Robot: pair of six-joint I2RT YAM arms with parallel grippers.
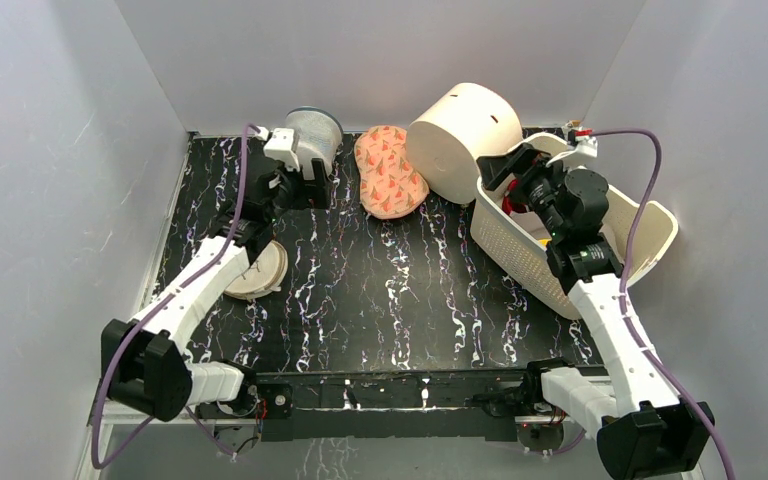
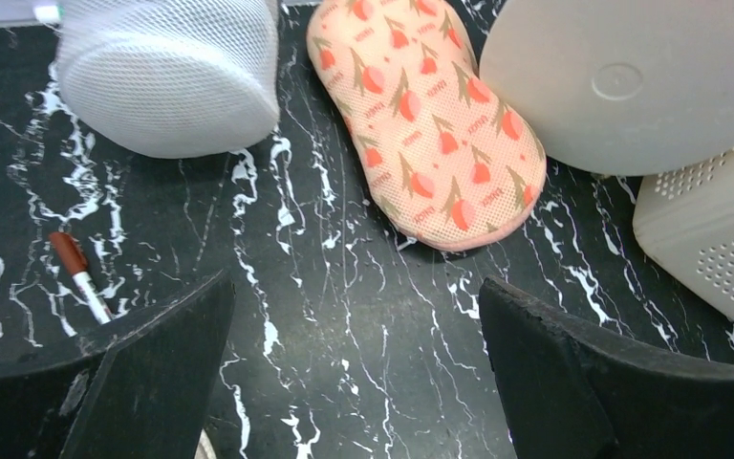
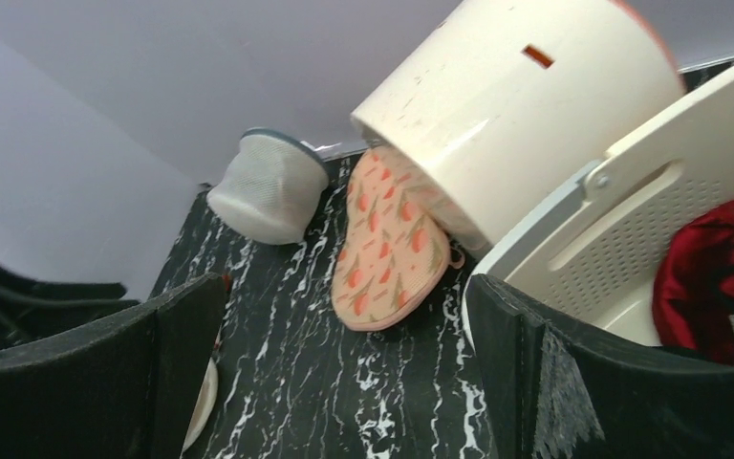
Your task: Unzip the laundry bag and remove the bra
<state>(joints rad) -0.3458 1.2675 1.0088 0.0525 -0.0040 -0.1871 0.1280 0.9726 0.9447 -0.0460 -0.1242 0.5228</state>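
The laundry bag point(image 1: 390, 172), a salmon-orange peanut-shaped case with red and green motifs, lies flat and zipped at the back of the black marble table. Its far right side sits under the edge of a cream tub. In the left wrist view the laundry bag point(image 2: 430, 124) lies ahead of my left gripper point(image 2: 356, 287), which is open, empty and a little short of it. My left gripper point(image 1: 308, 185) hovers just left of the bag. My right gripper point(image 1: 497, 170) hangs open over the basket's back corner, with the laundry bag point(image 3: 387, 244) ahead of it. The bra is hidden.
A grey-white mesh cylinder point(image 1: 315, 135) stands left of the bag. A cream round tub point(image 1: 460, 140) lies on its side against a white perforated basket point(image 1: 520, 250) holding a red garment point(image 3: 707, 277). A beige disc point(image 1: 260, 270) and a marker pen point(image 2: 76, 273) lie at the left.
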